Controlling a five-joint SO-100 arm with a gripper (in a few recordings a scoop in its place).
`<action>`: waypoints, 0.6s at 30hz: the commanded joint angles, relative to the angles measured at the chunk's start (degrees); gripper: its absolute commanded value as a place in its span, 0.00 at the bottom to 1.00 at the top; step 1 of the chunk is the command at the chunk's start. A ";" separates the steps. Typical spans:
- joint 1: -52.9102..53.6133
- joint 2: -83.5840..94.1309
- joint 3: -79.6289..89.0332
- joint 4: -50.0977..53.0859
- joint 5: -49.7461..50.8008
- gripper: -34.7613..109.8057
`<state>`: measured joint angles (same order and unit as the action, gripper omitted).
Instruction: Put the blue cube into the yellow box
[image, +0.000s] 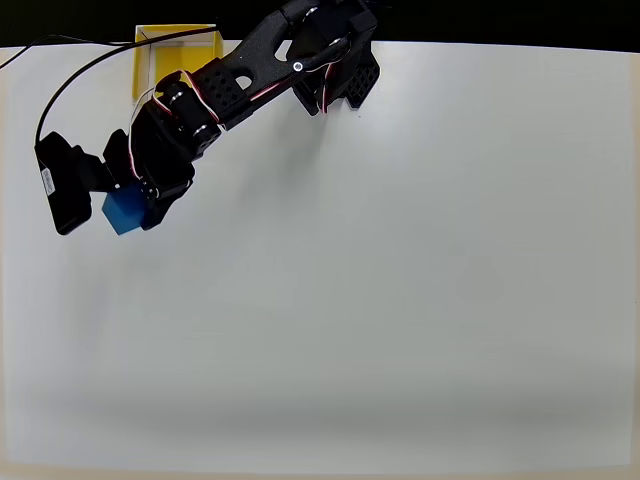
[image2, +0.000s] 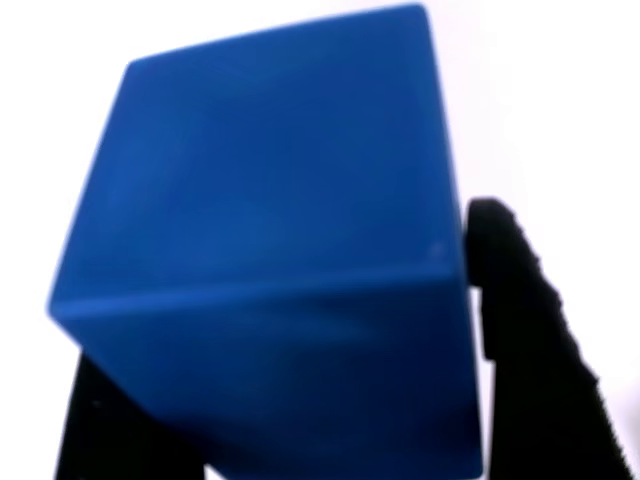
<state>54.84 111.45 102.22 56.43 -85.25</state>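
The blue cube (image2: 270, 250) looms large in the wrist view, pressed between two black fingers, one (image2: 530, 330) at its right side and the other at its lower left. From overhead, the blue cube (image: 123, 210) peeks out under the black arm at the table's left, with my gripper (image: 135, 205) shut on it. The yellow box (image: 150, 65) sits at the table's far edge, up and to the right of the cube, partly hidden behind the arm.
The white table (image: 400, 280) stretches wide to the right and toward the near edge. A black cable (image: 80, 72) arcs from the arm across the far left corner. The arm's base (image: 340, 70) stands at the far edge, right of the box.
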 joint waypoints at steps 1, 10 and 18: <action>10.28 7.12 -1.23 0.70 -2.72 0.26; 25.75 10.02 7.12 -0.62 -7.12 0.26; 32.43 14.15 17.49 -3.78 -8.26 0.26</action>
<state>84.20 118.56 118.65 55.28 -92.46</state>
